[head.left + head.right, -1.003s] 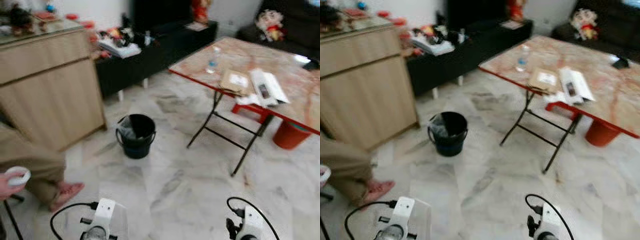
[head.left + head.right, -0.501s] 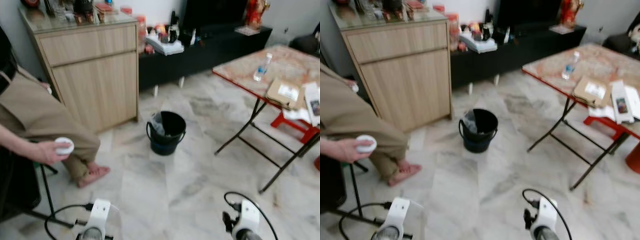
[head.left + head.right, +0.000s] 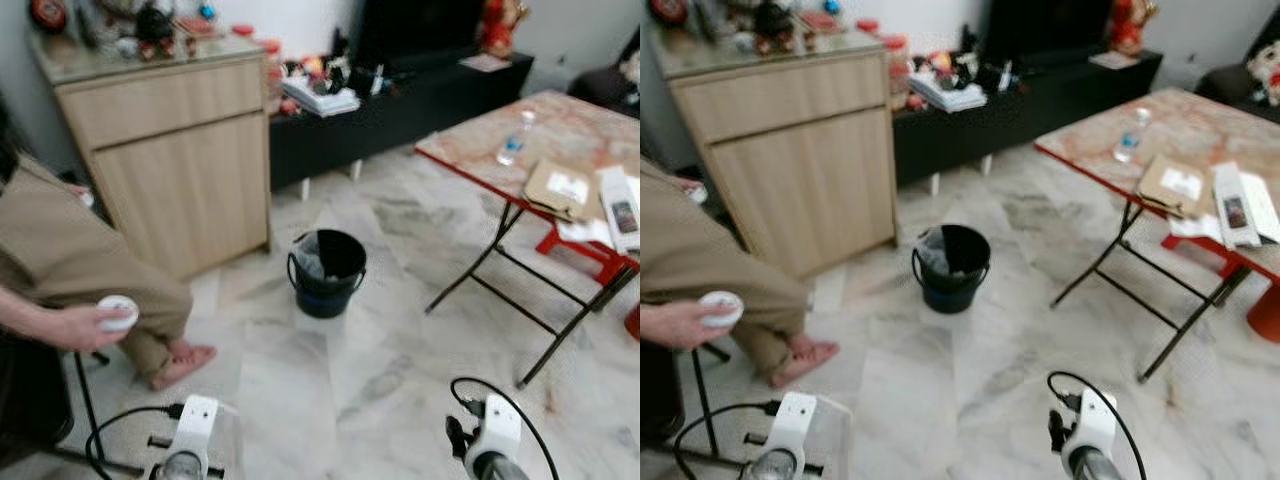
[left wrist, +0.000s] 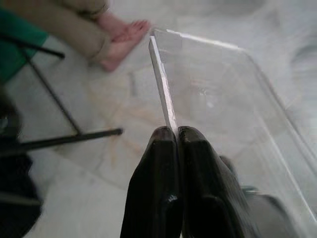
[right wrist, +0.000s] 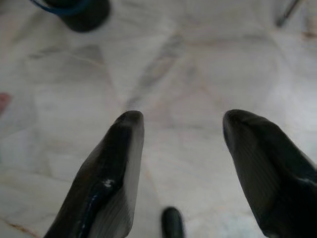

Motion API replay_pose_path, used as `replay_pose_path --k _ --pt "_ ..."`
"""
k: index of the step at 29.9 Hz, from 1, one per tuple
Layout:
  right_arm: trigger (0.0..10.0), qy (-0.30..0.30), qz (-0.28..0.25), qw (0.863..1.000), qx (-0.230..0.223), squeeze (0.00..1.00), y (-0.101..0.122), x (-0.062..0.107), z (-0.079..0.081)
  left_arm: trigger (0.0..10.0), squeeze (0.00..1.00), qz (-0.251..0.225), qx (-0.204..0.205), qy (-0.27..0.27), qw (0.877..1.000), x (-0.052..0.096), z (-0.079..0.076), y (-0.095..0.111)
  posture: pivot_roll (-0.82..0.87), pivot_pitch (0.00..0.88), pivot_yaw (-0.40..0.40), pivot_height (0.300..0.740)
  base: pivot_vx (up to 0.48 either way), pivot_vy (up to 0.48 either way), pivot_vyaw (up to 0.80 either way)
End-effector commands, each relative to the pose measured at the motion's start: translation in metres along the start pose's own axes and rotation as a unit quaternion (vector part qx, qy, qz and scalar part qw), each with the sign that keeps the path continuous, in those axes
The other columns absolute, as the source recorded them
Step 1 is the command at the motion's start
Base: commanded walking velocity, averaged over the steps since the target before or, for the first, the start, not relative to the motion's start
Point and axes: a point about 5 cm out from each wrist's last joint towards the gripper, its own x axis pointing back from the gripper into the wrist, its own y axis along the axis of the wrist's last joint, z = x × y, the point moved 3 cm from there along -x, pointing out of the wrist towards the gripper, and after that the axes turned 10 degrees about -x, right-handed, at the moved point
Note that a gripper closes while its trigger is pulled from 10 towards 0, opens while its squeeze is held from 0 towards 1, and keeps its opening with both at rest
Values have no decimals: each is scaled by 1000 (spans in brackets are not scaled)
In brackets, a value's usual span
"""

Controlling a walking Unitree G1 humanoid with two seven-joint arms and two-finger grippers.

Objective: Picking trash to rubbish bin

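While the left gripper (image 4: 177, 136) has its two black fingers pressed together on the thin edge of a clear plastic container (image 4: 223, 94), that container stands out ahead of the fingertips over the marble floor (image 3: 400, 370), its transparent wall rising from the pinch and its body spreading to one side. In the head views the container shows as a faint clear shape low beside the left wrist (image 3: 190, 450).

The black rubbish bin (image 3: 327, 272) stands on the floor well ahead of the left gripper, out toward the middle of the room, with a pale liner or scrap against its inner wall.

The right gripper (image 5: 181, 124) hangs over bare floor with its fingers spread wide and nothing between them; the bin's dark base shows far ahead of it.

Near the left gripper, off to its outer side, a seated person in tan trousers has a bare foot (image 3: 180, 365) on the floor and a hand (image 3: 85, 325) holding a small white round object (image 3: 117, 310).

Beyond the bin stand a wooden cabinet (image 3: 170, 160) and a low black TV bench (image 3: 400, 100). Away to the right gripper's side is a folding table (image 3: 480, 135) with a water bottle (image 3: 511, 145) and packages (image 3: 558, 188) on it.
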Motion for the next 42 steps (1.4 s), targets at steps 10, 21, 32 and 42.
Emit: replay_pose_path --k 10,21,32,42 --pt "10000 5 -14 1000 -6 0 9 -3 7 10000 0 9 0 5 1000 0 4 -6 68 0 -95 740 371 0 -251" --pt "10000 7 -18 1000 -13 0 11 -3 8 10000 0 10 0 5 1000 1 4 -6 68 0 -95 740 370 0 0" --pt "10000 12 -21 1000 -15 0 12 -3 10 10000 0 9 2 7 1000 1 5 -6 74 0 -99 740 371 0 0" --pt "10000 17 -15 1000 1 0 11 -4 11 10000 0 10 4 8 1000 1 4 -7 79 0 -104 740 372 0 0"
